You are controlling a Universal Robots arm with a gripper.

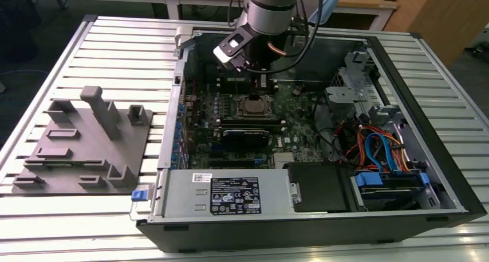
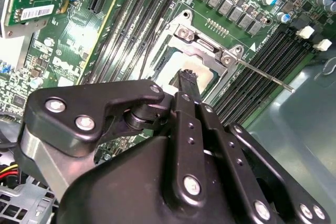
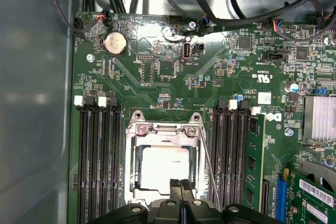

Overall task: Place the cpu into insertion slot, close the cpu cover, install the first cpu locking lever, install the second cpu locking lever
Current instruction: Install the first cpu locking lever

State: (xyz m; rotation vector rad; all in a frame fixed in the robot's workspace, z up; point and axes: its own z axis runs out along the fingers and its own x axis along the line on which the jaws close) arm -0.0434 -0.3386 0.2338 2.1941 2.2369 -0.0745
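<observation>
The cpu [image 3: 164, 167] lies in the insertion slot [image 3: 132, 182] on the green motherboard, its silver top showing through the cut-out of the cpu cover [image 3: 165, 128], which lies flat over it. A thin locking lever rod [image 3: 208, 169] runs along one side of the socket; in the second wrist view its free end [image 2: 287, 87] sticks out over the memory slots. My gripper [image 3: 181, 184] hovers at the socket's edge with its black fingertips [image 2: 187, 77] pressed together and nothing between them. In the exterior view the gripper [image 1: 257, 89] hangs just over the socket [image 1: 256, 106].
The open PC case [image 1: 397, 73] encloses the board, with the power supply [image 1: 229, 194] in front, drive bays and cables [image 1: 378, 150] at the exterior view's right. Black memory slots [image 3: 100, 166] flank the socket. A grey fixture block [image 1: 84, 142] sits on the slatted table.
</observation>
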